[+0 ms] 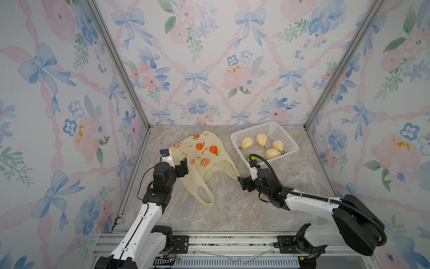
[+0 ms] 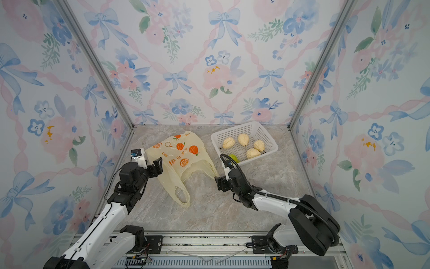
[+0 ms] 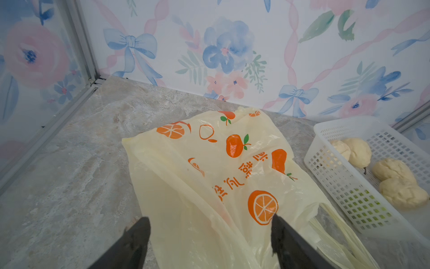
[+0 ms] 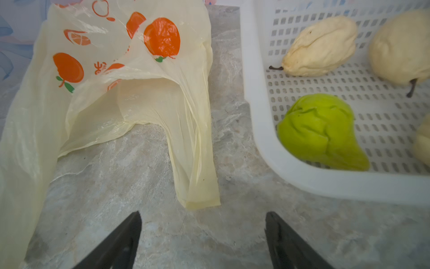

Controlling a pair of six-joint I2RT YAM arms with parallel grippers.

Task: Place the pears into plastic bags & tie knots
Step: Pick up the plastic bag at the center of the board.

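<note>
Evidently, the bag-opening step was in hand, and no fruit had yet been bagged. The plastic bag [image 1: 200,158] was seen lying flat and empty on the counter [image 1: 232,209], beside the white basket [image 1: 237,140], with its mouth and handles turned toward the arms. All five pears [image 1: 261,139] were found in the basket, the green one [image 4: 321,130] in the corner nearest the right arm. The left end effector [image 3: 210,217] was held released, one jaw over bare counter and the other over the film, with nothing pinched. The right end effector [image 4: 203,213] was likewise released and empty, poised just short of the flat handle strip [image 4: 201,181] on the counter. For the next move, it was judged that the mouth edges would have to be pinched one layer at a time and drawn apart, since such clinging film could easily be lifted as a single closed sheet.
</note>
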